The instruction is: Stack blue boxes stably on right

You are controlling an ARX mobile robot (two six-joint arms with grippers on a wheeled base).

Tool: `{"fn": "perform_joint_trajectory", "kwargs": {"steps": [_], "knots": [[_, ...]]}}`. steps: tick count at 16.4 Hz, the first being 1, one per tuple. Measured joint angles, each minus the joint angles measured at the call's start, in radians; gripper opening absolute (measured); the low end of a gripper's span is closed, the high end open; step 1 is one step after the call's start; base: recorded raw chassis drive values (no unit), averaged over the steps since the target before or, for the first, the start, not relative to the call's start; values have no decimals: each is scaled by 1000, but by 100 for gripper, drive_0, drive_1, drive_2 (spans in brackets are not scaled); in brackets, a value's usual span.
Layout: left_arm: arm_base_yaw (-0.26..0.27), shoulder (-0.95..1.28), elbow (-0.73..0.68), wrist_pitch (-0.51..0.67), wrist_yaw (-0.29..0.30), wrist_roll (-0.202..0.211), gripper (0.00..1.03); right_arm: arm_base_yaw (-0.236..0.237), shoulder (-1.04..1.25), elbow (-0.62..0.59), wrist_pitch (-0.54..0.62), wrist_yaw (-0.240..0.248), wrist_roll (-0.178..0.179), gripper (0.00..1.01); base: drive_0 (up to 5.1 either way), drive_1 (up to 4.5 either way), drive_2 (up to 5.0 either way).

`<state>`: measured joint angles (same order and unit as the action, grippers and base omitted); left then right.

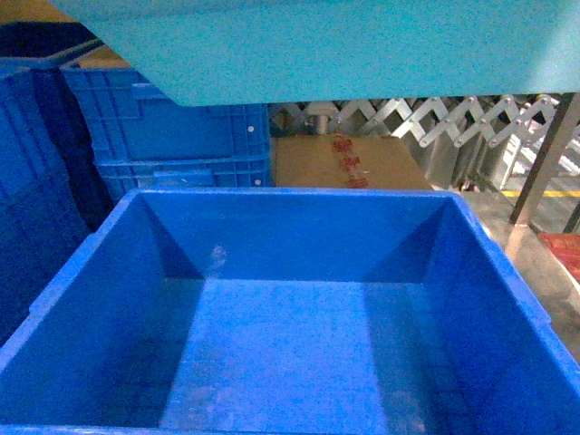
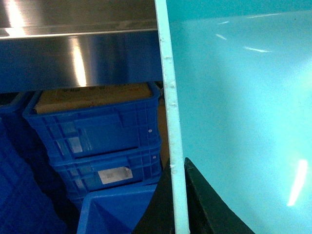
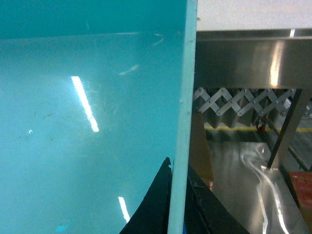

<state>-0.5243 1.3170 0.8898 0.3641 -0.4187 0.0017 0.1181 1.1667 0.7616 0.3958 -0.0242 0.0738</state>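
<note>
My left hand point(image 2: 178, 204) is clamped on one rim of the turquoise box point(image 2: 239, 122), a dark finger point(image 2: 214, 209) on each side of the wall, and my right hand point(image 3: 176, 204) grips the opposite rim the same way. Between my hands the turquoise box hangs in the air, its underside filling the top of the head view. Directly below my hands sits the royal blue box point(image 1: 299, 335), open side up, with ribbed crates point(image 2: 97, 131) stacked beyond my left hand.
</note>
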Motion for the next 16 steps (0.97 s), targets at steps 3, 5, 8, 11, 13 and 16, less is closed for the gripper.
{"fn": "perform_joint_trajectory", "kwargs": {"steps": [3, 5, 8, 11, 13, 16], "knots": [[2, -11, -16, -45, -8, -2, 2, 9, -19, -4, -100, -18, 15, 7, 7, 436, -422], [3, -18, -38, -83, -16, -6, 2, 42, -58, -34, -171, -8, 14, 7, 7, 436, -422], [12, -26, -84, -129, -23, -27, 2, 73, -82, -84, -238, 7, 36, 7, 7, 436, -422], [29, -8, -102, -138, -24, -28, 2, 72, -17, -132, -211, -19, 100, 7, 7, 436, -422], [47, 29, -105, -130, -25, -27, 2, 72, 65, -148, -171, -29, 124, 7, 7, 436, -422], [117, 146, -134, -76, 6, -54, 2, 85, 284, -109, -82, -35, 129, 7, 2, 145, -141]]}}
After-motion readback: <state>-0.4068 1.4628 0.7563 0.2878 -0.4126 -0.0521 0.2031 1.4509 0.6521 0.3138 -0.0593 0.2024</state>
